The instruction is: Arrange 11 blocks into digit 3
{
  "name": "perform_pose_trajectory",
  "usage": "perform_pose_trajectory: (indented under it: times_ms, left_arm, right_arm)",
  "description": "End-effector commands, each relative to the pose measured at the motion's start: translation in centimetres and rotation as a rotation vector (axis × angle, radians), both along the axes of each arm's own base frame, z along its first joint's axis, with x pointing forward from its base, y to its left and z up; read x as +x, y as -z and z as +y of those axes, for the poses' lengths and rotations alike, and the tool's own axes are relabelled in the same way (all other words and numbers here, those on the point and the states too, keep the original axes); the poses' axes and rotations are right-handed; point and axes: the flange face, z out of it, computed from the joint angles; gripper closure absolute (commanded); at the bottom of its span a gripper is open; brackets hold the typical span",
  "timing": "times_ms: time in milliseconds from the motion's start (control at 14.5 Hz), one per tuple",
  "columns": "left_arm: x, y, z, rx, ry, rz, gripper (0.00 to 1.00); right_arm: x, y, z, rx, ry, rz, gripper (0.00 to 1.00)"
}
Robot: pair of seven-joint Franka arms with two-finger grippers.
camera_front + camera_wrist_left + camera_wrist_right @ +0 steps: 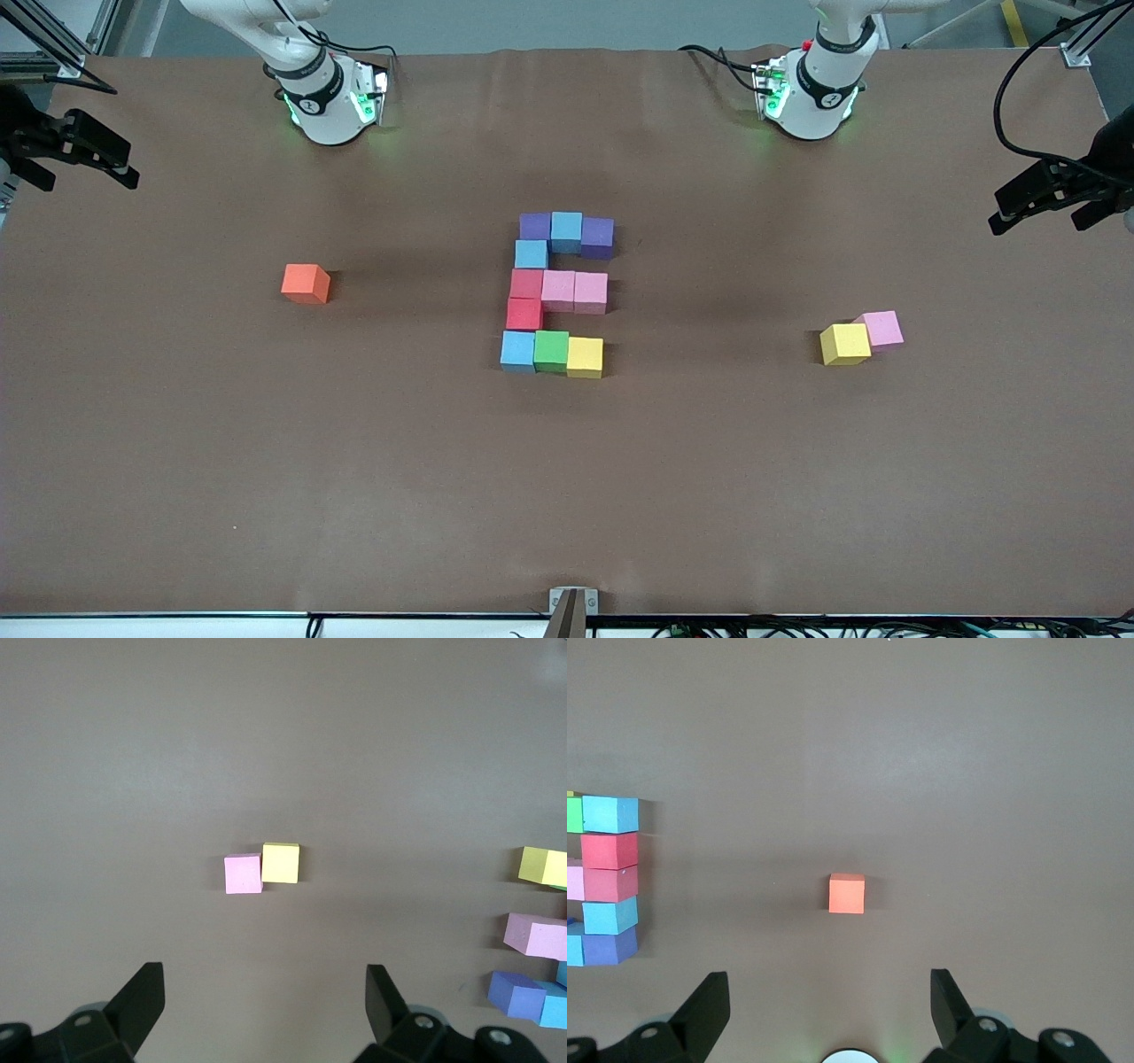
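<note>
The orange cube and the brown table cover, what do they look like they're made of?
The orange cube looks like soft foam: flat matte faces, no shine, slightly soft edges. The brown table cover looks like a thin matte sheet, perhaps paper or vinyl; faint ripples show near the robots' bases.
</note>
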Motion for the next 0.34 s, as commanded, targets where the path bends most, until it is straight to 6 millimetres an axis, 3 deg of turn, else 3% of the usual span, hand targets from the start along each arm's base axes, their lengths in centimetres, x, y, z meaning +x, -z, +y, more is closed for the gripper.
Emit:
perform_pose_trajectory:
  times_ms: [0,275]
  left_arm:
    - [0.13,-0.27,-0.29,-0.019,-0.008,0.008,0.0]
    - [0.13,-0.27,-0.29,-0.019,-0.012,0.008,0.0]
  right_arm:
    - [-0.84,-0.32,0.14,0.023,0.014,-0.006,0.0]
    - [-0.78,-0.24,0.22,0.023,0.007,-0.005,0.0]
